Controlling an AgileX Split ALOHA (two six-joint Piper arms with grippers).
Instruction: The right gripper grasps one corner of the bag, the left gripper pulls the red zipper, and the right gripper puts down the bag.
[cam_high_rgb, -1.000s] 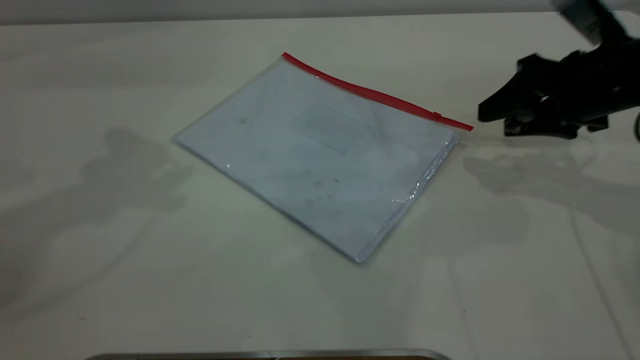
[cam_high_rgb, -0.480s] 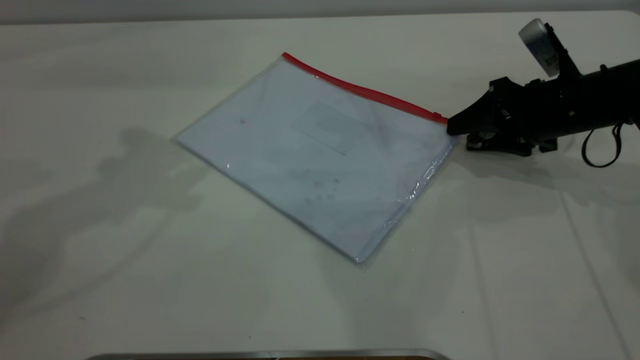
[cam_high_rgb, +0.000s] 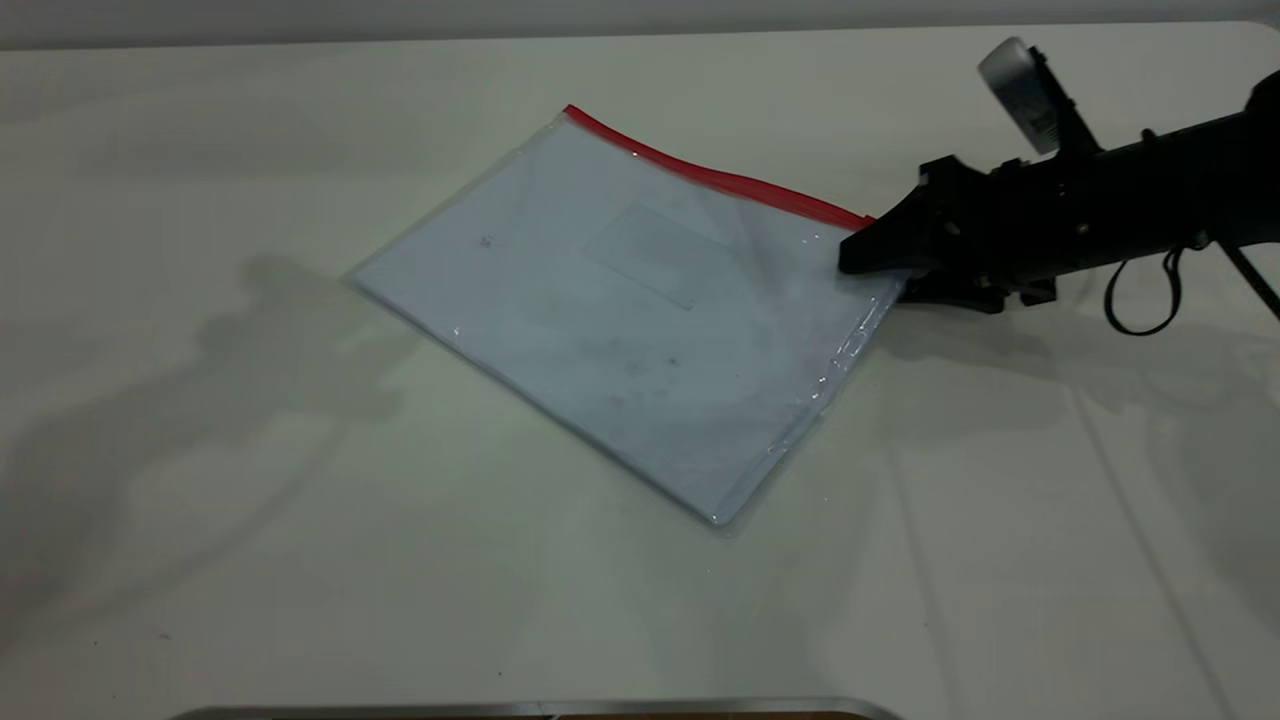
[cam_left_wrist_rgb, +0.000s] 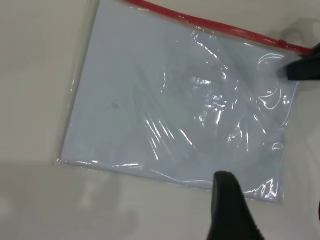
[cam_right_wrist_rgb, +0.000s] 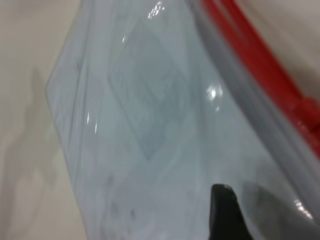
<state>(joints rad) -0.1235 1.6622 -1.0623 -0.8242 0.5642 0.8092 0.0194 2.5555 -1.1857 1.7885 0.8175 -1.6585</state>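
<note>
The clear bag (cam_high_rgb: 640, 310) lies flat on the white table (cam_high_rgb: 250, 520), with white paper and a faint card pocket inside. The red zipper (cam_high_rgb: 720, 180) runs along its far edge. My right gripper (cam_high_rgb: 875, 275) is open at the right-hand corner: the upper jaw lies over the plastic, the lower jaw sits low at the bag's edge. It covers the corner beside the slider. The right wrist view shows one finger (cam_right_wrist_rgb: 225, 210) over the bag (cam_right_wrist_rgb: 150, 130) beside the red strip (cam_right_wrist_rgb: 260, 55). My left gripper (cam_left_wrist_rgb: 272, 210) is open, hovering high, off to the side of the bag.
A metal strip (cam_high_rgb: 540, 708) runs along the table's front edge. The right arm's looped black cable (cam_high_rgb: 1140, 300) hangs over the table at the right. The right gripper's tip (cam_left_wrist_rgb: 302, 67) also shows in the left wrist view near the slider tab (cam_left_wrist_rgb: 282, 42).
My right gripper has moved left from beside the bag onto its right corner. Its upper jaw now covers the end of the red strip. The bag has barely shifted.
</note>
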